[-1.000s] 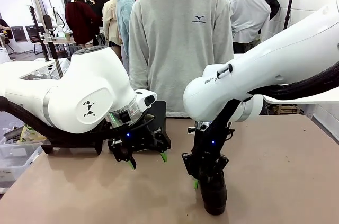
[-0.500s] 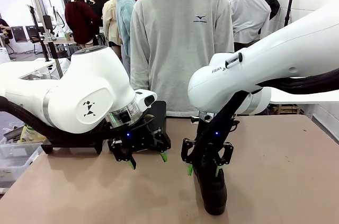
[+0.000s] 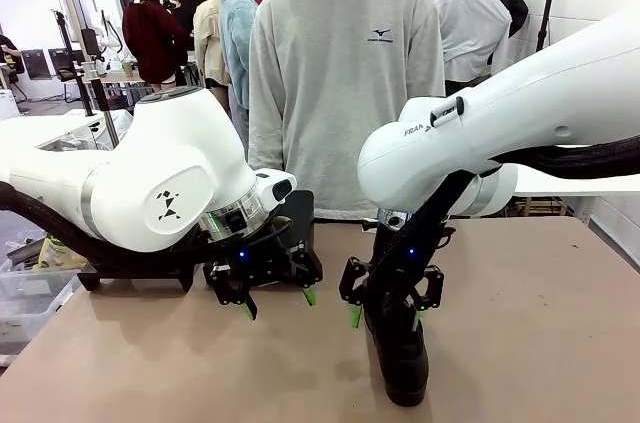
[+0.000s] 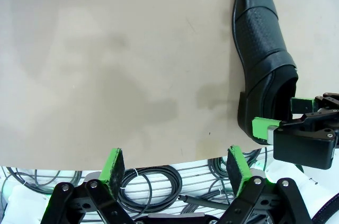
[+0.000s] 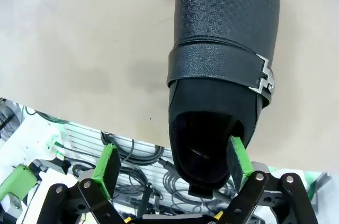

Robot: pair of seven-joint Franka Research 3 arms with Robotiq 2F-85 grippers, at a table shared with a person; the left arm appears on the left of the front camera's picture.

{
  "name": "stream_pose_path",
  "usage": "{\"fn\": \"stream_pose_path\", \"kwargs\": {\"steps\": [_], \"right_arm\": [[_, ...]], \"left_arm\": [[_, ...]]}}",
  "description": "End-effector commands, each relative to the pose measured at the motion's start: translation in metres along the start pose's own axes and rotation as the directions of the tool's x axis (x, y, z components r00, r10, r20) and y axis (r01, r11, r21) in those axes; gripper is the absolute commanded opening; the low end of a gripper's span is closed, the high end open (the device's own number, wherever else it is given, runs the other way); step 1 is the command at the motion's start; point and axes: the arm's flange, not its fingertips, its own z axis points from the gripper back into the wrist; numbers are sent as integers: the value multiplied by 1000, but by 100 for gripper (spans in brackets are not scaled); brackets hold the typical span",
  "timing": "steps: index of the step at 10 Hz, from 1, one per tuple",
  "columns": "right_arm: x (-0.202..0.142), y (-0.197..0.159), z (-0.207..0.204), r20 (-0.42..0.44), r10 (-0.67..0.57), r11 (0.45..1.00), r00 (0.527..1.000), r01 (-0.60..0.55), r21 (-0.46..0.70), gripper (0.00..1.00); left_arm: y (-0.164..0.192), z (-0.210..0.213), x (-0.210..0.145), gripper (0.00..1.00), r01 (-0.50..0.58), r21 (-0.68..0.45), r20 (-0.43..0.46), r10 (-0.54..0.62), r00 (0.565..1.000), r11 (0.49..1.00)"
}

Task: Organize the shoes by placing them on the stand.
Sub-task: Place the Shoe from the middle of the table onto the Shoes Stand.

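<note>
Beige counter (image 3: 520,333) runs across the front view, person in a grey sweatshirt (image 3: 345,83) standing at the far edge. Left gripper (image 3: 277,301) hangs well above the counter left of centre, jaws spread, nothing between them; a black stand (image 3: 292,211) sits right behind it. Right gripper (image 3: 383,318) is over the heel end of a black shoe (image 3: 403,368) lying flat on the counter, toe toward the camera, jaws spread to either side of the heel. Left wrist view: own green pads (image 4: 113,164) apart over the bare counter (image 4: 106,65), shoe (image 4: 260,49) lying up at the right with its toe pointing away, the right gripper (image 4: 275,118) at its heel opening, one pad just beside the heel; cannot tell if it touches. Right wrist view: shoe (image 5: 225,38) seen from the heel end, textured upper, strap with a metal buckle (image 5: 266,78). Own jaws wide, one pad (image 5: 107,167) well clear of the shoe, the other pad (image 5: 238,158) right against the heel collar; not clamping it. Shoe rests on the counter (image 5: 79,49).
</note>
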Motion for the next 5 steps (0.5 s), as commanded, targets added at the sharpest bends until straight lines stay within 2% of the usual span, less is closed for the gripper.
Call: {"fn": "stream_pose_path", "kwargs": {"steps": [1, 4, 5], "right_arm": [[2, 1, -1, -3, -1, 1000, 1000, 1, 0, 100], [0, 0, 0, 0, 0, 1000, 1000, 0, 0, 100], [-1, 3, 14, 2, 77, 997, 997, -77, -24, 100]], "left_arm": [[1, -1, 0, 100, -3, -18, -10, 2, 1000, 1000], [1, -1, 0, 100, -3, -18, -10, 2, 1000, 1000], [1, -1, 0, 100, -3, -18, -10, 2, 1000, 1000]]}}
